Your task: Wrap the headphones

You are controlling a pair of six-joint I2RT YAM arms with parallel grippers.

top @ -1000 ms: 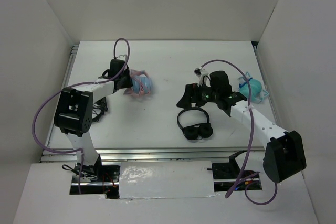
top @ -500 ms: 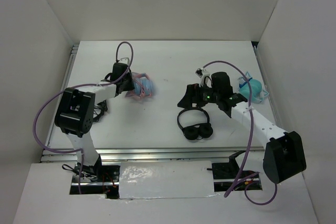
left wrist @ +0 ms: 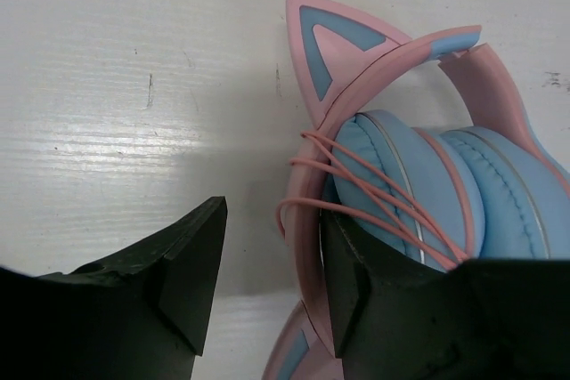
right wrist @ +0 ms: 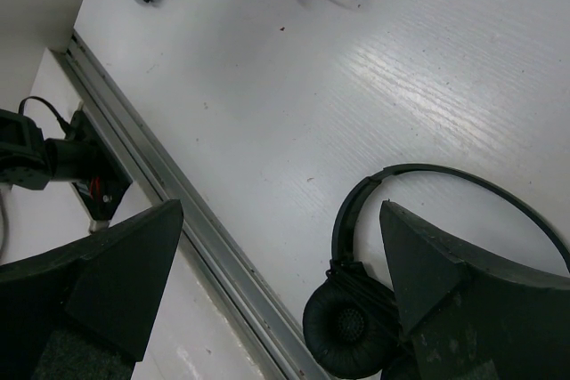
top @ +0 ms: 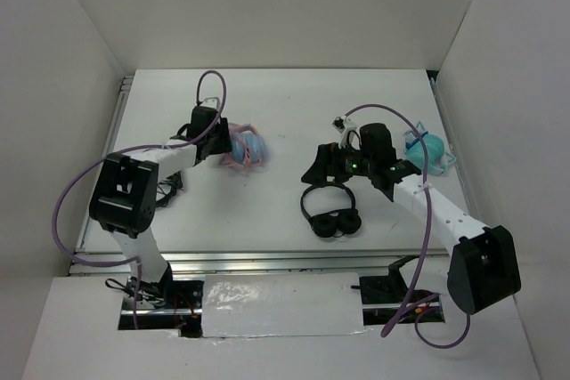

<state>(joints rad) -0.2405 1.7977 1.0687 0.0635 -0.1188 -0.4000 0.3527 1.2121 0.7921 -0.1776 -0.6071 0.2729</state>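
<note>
Overhead, cat-ear headphones point(top: 247, 149) on the table's point(top: 285, 104) left side, left gripper point(top: 223, 141) against them, right gripper point(top: 313, 171) above black headphones point(top: 331, 213), left wrist, fingers point(left wrist: 160, 291) parted, pink headband point(left wrist: 307, 220) against one, cable point(left wrist: 356, 171) looped over blue earcups point(left wrist: 401, 184), right wrist, fingers point(right wrist: 125, 273) wide apart, gripping nothing.

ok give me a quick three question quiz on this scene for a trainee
1. True or false: the right gripper is shut on the black headphones.
2. Which pair is the left gripper at? A the black headphones, B the cat-ear headphones, C neither.
3. Fill in: the pink cable is wound across a blue ____.
Key: 1 false, it is open; 2 B; 3 earcup.
</note>
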